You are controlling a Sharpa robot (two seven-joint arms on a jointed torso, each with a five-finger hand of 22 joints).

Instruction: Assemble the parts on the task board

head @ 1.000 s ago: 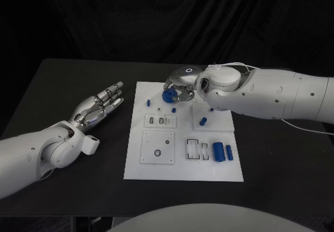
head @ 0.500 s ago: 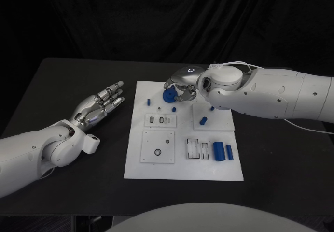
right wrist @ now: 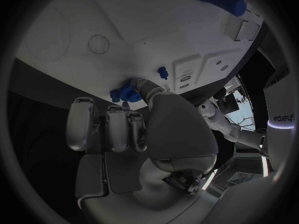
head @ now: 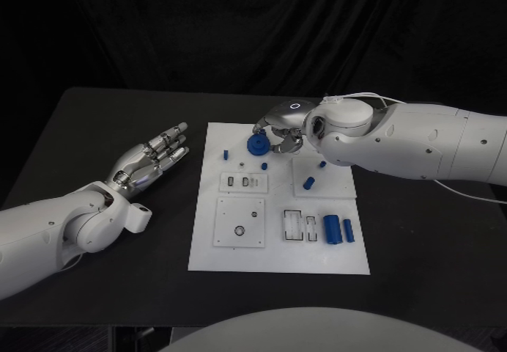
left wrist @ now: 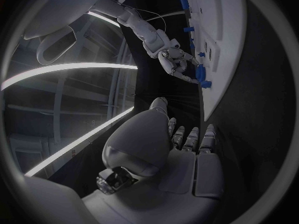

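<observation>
Robotics lab, black draped backdrop, black table (head: 127, 125), white task board (head: 277, 253), ceiling strip lights

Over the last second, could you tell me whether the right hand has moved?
Yes, slightly: the right hand, letting go of the blue part, has edged to the right.

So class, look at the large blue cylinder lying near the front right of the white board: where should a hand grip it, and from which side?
Grip the large blue cylinder across its middle, coming straight down from above. It lies flat on the task board, long axis running front to back, so its curved sides are free. A thinner blue bar lies close on its right, so fingers there have little room.
</observation>
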